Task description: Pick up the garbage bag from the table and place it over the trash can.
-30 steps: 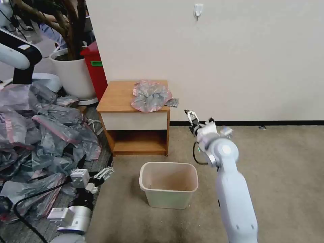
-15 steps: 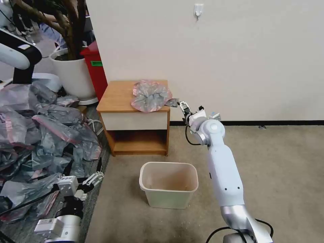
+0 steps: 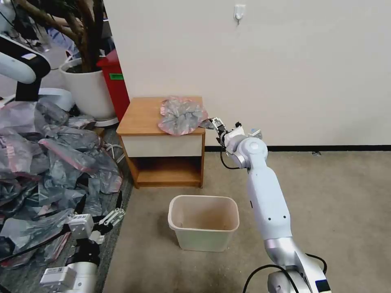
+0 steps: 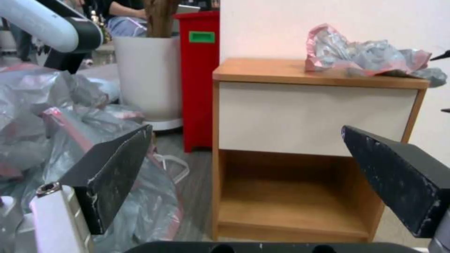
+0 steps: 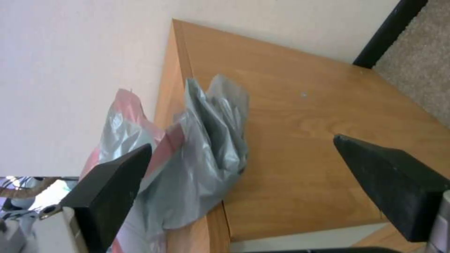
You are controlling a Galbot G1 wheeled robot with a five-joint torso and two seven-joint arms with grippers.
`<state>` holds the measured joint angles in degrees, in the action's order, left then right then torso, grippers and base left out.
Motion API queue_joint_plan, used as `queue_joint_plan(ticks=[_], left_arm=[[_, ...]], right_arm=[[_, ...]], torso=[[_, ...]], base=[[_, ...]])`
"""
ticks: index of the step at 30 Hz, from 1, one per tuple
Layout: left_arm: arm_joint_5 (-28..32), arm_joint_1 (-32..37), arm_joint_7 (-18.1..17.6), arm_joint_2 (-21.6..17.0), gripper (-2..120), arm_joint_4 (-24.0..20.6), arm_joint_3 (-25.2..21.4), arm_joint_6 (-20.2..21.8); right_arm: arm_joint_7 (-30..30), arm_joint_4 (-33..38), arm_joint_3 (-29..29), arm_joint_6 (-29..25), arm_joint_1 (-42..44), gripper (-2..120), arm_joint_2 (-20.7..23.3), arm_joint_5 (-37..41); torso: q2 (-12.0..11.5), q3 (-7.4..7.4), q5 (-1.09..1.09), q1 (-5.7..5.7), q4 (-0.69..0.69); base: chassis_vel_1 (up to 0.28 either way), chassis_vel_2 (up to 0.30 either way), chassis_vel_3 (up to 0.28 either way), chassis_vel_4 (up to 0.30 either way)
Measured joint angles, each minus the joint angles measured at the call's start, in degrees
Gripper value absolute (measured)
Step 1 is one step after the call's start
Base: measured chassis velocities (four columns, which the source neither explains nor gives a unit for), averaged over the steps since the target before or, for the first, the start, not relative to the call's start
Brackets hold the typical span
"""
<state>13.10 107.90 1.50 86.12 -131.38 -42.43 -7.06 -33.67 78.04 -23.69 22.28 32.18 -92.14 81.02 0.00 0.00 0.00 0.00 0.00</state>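
Carpet lies clear around trash can (image 3: 203,223); right gripper (image 3: 216,124) fingers spread beside garbage bag (image 3: 181,115).

No legible text anywhere.

The head camera looked forward and down from above at the table (image 3: 142,116) and trash can (image 3: 203,223). The left wrist camera faced the table (image 4: 319,77) front from low down. The right wrist camera sat close to the table's (image 5: 300,116) side, sharing the garbage bag (image 5: 206,154).
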Motion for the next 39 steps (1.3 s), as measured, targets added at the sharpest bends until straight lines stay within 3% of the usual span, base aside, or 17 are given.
queue_joint_plan(ticks=[27, 37, 39], left_arm=[[-1.68, 0.16, 0.0, 0.75, 100, 1.38, 0.06, -1.44], [-2.01, 0.31, -0.04, 0.89, 100, 1.42, -0.02, -1.67], [-2.03, 0.27, -0.04, 0.91, 100, 1.55, -0.02, -1.67]], right_arm=[[1.89, -3.65, 1.33, 0.29, -2.12, 90, 0.01, -2.68], [2.13, -4.07, 1.26, 0.6, -2.66, 72, 0.01, -2.88], [2.21, -4.14, 1.24, 0.61, -2.57, 59, 0.01, -3.0]], torso=[[0.0, 0.0, 0.0, 0.0, 0.0], [0.0, 0.0, 0.0, 0.0, 0.0], [0.0, 0.0, 0.0, 0.0, 0.0]], base=[[0.0, 0.0, 0.0, 0.0], [0.0, 0.0, 0.0, 0.0], [0.0, 0.0, 0.0, 0.0]])
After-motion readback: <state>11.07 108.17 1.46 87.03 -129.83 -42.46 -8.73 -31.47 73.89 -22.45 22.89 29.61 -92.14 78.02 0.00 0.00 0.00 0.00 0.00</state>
